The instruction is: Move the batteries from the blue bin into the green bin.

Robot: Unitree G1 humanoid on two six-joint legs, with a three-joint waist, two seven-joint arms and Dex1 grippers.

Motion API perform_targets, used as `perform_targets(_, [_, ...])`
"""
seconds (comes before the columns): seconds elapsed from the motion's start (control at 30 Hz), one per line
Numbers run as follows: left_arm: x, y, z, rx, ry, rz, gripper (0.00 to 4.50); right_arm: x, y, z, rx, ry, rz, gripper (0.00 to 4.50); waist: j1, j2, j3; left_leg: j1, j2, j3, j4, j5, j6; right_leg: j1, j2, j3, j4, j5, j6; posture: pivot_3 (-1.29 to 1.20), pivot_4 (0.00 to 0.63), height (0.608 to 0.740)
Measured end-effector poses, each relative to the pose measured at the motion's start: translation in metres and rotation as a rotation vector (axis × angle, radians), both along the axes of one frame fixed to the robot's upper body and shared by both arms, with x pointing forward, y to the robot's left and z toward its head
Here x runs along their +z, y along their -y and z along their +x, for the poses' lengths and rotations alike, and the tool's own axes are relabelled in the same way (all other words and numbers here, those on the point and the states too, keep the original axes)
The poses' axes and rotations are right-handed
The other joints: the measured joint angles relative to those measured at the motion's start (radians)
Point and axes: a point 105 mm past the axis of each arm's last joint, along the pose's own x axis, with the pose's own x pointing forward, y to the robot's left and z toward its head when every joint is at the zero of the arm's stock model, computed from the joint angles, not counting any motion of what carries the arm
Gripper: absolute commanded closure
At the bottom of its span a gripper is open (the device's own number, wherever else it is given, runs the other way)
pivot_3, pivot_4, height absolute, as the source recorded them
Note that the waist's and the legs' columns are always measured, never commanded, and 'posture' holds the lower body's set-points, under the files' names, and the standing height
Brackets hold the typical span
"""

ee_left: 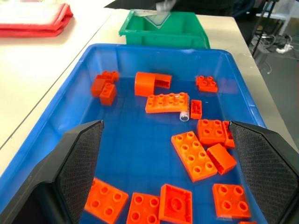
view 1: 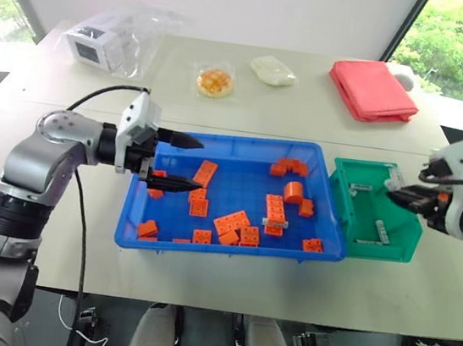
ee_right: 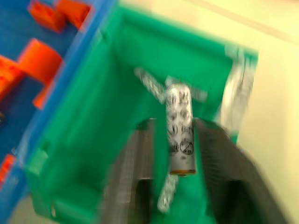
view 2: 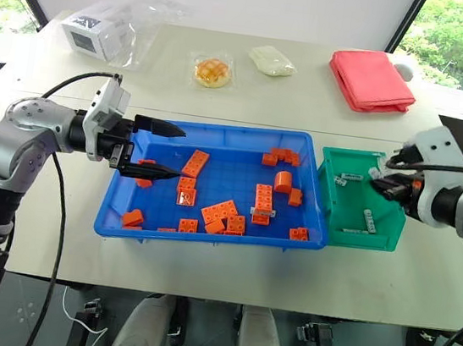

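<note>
Right gripper over green bin, battery between parted fingers, grip unclear; left gripper spread, empty, over blue bin

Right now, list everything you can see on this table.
blue bin: one, blue, table centre
orange bricks: many, orange, in blue bin
batteries: one in blue bin, at least two silver in green bin, one between right gripper's fingers
green bin: one, green, beside blue bin
red cloth: one, far right
bagged box: one, white, far left
food packets: two, far middle
left gripper: open, over blue bin
right gripper: nearly closed, over green bin
</note>
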Motion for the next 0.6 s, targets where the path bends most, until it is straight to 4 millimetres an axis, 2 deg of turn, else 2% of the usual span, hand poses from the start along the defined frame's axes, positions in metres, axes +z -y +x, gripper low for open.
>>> perform_targets(0.07, [-0.001, 0.0, 0.002, 0.001, -0.006, 0.003, 0.0, 0.004, -0.005, 0.002, 0.022, 0.018, 0.009, 0.5, 0.001, 0.0, 0.0, 0.0, 0.0, 0.0, 0.0, 0.0, 0.0, 0.0, 0.0, 0.0, 0.0, 0.0, 0.0, 0.0, 0.15, 0.734])
perform_targets(0.2, [0.0, 0.001, 0.003, -0.009, -0.005, 0.002, 0.0, 0.028, -0.028, 0.015, 0.132, 0.105, 0.0, 0.5, 0.002, 0.0, 0.0, 0.0, 0.0, 0.0, 0.0, 0.0, 0.0, 0.0, 0.0, 0.0, 0.0, 0.0, 0.0, 0.0, 0.15, 0.734])
perform_targets(0.3, [0.002, 0.001, 0.004, -0.01, 0.007, 0.002, 0.0, 0.039, -0.059, 0.025, 0.239, 0.137, 0.029, 0.5, 0.001, 0.0, 0.0, -0.001, 0.0, 0.0, 0.0, 0.0, 0.0, 0.0, 0.001, 0.0, 0.0, 0.0, 0.0, 0.0, 0.15, 0.734])
perform_targets(0.33, [0.002, 0.002, 0.004, -0.011, 0.009, 0.001, 0.0, 0.039, -0.076, 0.028, 0.283, 0.129, 0.062, 0.5, -0.001, 0.0, 0.0, -0.001, 0.0, 0.0, 0.0, 0.0, 0.0, -0.001, 0.001, 0.001, 0.0, 0.0, 0.0, 0.0, 0.15, 0.734])
perform_targets(0.37, [0.003, 0.003, 0.004, -0.015, 0.012, 0.0, 0.0, 0.036, -0.088, 0.029, 0.316, 0.112, 0.079, 0.5, 0.0, 0.0, 0.0, -0.001, 0.0, 0.0, 0.0, 0.0, 0.0, -0.001, 0.001, 0.001, 0.0, 0.0, 0.0, 0.0, 0.15, 0.734])
perform_targets(0.47, [0.003, 0.007, -0.002, -0.029, 0.018, 0.003, 0.0, 0.009, -0.125, 0.024, 0.375, -0.001, 0.123, 0.5, 0.006, 0.0, 0.0, -0.004, 0.0, -0.001, 0.0, 0.0, 0.0, -0.003, 0.0, 0.0, 0.001, 0.0, 0.0, 0.0, 0.15, 0.734])
perform_targets(0.6, [-0.005, 0.006, -0.005, -0.018, -0.012, 0.002, 0.0, -0.02, -0.144, 0.012, 0.387, -0.09, 0.142, 0.5, 0.012, 0.0, 0.0, -0.007, -0.001, -0.001, 0.001, 0.0, 0.0, -0.004, -0.002, -0.001, 0.0, 0.0, 0.0, 0.0, 0.15, 0.734])
